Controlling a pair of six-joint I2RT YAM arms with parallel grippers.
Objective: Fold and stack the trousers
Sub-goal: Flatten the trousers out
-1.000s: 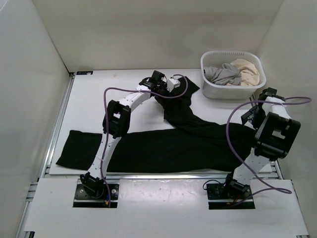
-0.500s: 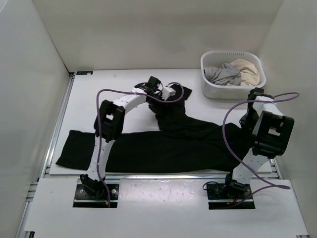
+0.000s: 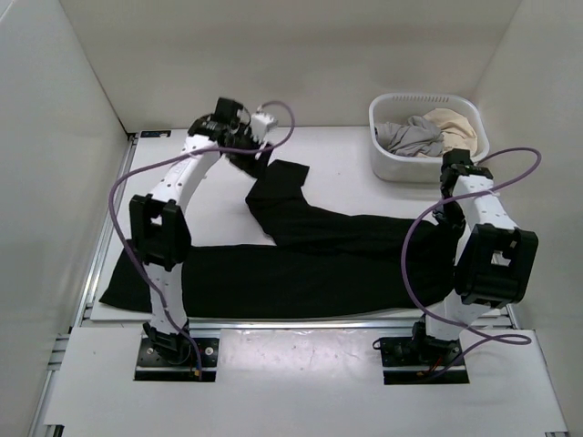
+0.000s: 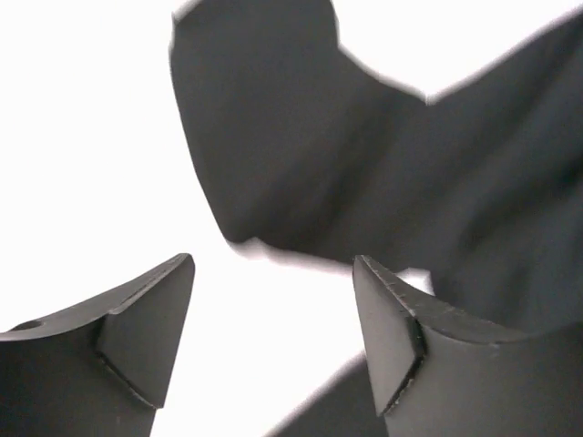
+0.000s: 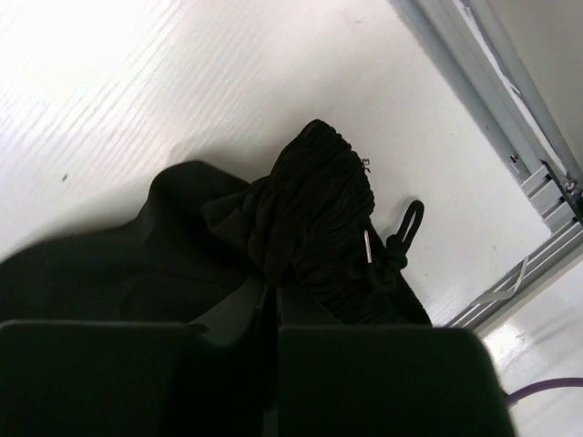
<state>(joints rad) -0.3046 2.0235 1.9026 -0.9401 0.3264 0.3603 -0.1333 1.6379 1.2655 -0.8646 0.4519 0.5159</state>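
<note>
The black trousers [image 3: 310, 264] lie on the white table, one leg stretched along the near edge, the other bent back and left to its end [image 3: 282, 175]. My left gripper [image 3: 258, 157] hovers just past that leg end, open, with only bare table between its fingers [image 4: 146, 319]; the leg end [image 4: 301, 137] lies beyond the tips. My right gripper [image 3: 444, 217] is at the right end of the garment, shut on a bunched fold of the gathered waistband [image 5: 319, 209]. The drawstring loop [image 5: 407, 226] rests on the table beside it.
A white basket [image 3: 401, 168] stands at the back right, holding a grey garment [image 3: 410, 137] and a beige one [image 3: 455, 127]. An aluminium rail [image 5: 537, 182] runs along the table's right edge, close to the waistband. White walls enclose the table.
The left gripper carried the upper leg end leftward and back, then opened and let it go. The right gripper closed on the waistband and shifted slightly toward the back.
</note>
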